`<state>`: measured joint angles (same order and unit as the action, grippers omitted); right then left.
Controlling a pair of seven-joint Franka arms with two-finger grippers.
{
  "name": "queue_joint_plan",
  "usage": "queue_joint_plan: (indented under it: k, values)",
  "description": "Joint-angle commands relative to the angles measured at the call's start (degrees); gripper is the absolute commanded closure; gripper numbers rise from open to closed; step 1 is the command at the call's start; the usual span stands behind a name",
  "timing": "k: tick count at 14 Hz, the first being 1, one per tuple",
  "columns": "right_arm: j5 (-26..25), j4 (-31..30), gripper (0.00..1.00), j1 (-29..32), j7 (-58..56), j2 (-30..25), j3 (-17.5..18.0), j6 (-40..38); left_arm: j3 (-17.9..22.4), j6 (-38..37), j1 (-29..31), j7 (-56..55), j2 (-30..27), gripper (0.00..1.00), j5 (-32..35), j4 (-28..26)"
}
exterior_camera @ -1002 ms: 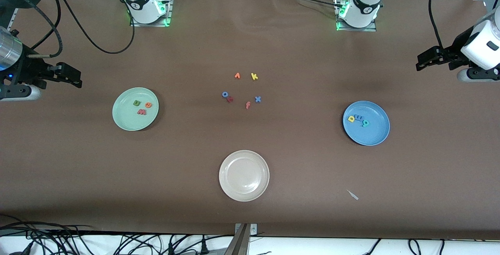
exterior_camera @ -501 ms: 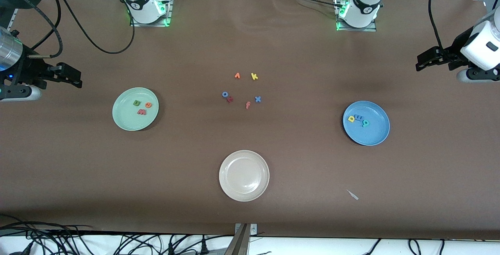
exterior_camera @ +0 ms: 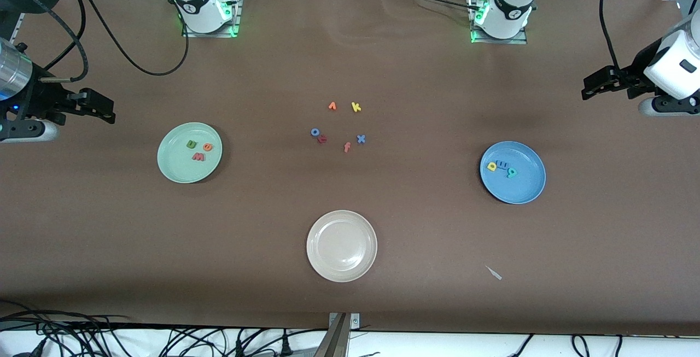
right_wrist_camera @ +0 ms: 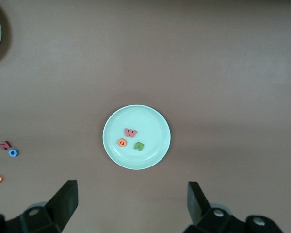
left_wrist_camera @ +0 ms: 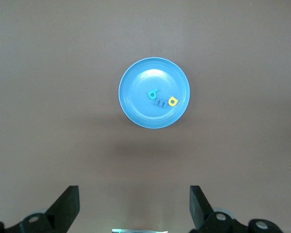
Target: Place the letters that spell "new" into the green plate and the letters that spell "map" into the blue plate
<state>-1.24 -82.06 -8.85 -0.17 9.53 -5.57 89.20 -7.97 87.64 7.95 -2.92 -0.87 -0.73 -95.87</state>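
The green plate [exterior_camera: 175, 164] lies toward the right arm's end of the table and holds the green n [exterior_camera: 191, 144], orange e [exterior_camera: 208, 147] and salmon-red w [exterior_camera: 198, 156]. The blue plate [exterior_camera: 524, 187] lies toward the left arm's end with the yellow a [exterior_camera: 491, 167], blue m [exterior_camera: 501, 165] and teal p [exterior_camera: 512, 171] in it. My right gripper [exterior_camera: 101, 108] hangs open and empty high over the table's end, looking down on the green plate [right_wrist_camera: 153, 124]. My left gripper [exterior_camera: 593, 85] hangs likewise open and empty over its end, with the blue plate [left_wrist_camera: 136, 104] below it.
A cream-white plate [exterior_camera: 342, 258] lies nearest the front camera, mid-table. Several loose letters sit in the middle: an orange one [exterior_camera: 332, 106], yellow k [exterior_camera: 356, 107], blue o [exterior_camera: 315, 132], dark red r [exterior_camera: 322, 139], salmon f [exterior_camera: 346, 147], blue x [exterior_camera: 361, 139]. A small grey scrap [exterior_camera: 494, 273] lies near the front edge.
The left arm's wrist has not shifted. Plates, letters and the right arm stay as they were.
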Motion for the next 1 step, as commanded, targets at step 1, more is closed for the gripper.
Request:
queue_joint_plan:
  k: [1]
  values:
    - [-0.3,1.1,0.0,0.1,0.5,0.4,0.1,-0.5,0.1,0.3,0.2,1.3,-0.2,0.0,-1.6,-0.2]
